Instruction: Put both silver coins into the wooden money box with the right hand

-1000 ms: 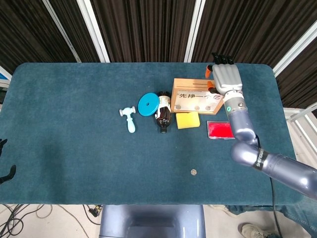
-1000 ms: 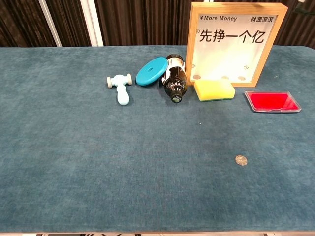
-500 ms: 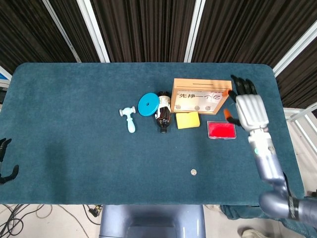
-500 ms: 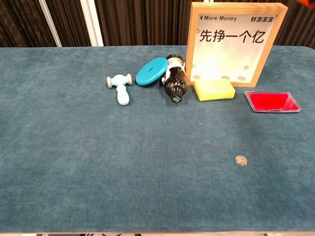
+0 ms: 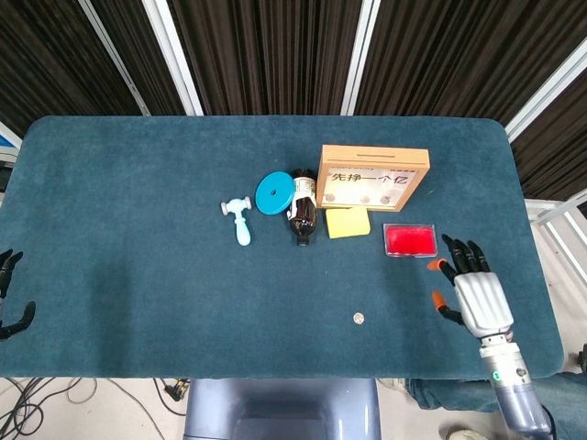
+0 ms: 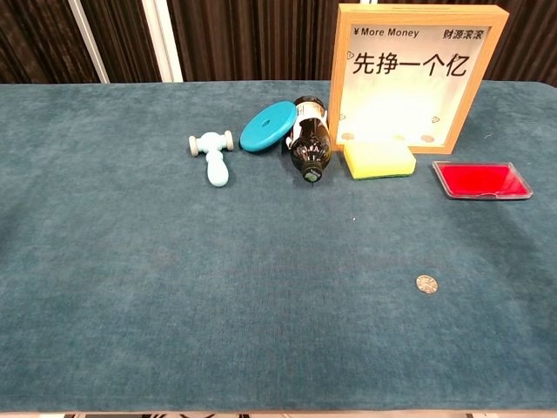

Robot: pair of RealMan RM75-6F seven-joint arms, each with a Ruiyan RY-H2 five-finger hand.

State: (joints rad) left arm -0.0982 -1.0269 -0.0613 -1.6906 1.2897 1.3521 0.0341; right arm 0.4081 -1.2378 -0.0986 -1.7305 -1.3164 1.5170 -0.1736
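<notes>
Coin near our edge, box at the back

Coin [image 6: 426,284] first: we see one silver coin lying flat on the blue surface [image 5: 138,229], close to our near edge and a bit right of centre. Our right hand [image 5: 479,295] hovers at the near right of the surface, to the right of the coin and apart from it, fingers spread and holding nothing. Our left hand [image 5: 7,293] shows only as dark fingertips at the far left edge of the head view; we cannot tell how it is set.

Further out, a red tray [image 6: 482,180] lies just beyond the right hand. Left of it a yellow sponge [image 6: 379,159] sits right in front of the box [image 6: 418,77], which stands upright at the back with its printed pane facing us. A dark bottle [image 6: 309,144] lies on its side just left of the sponge, its cap end toward us. A blue disc [image 6: 268,125] leans by the bottle, and a pale blue toy hammer [image 6: 214,157] lies left of that.
</notes>
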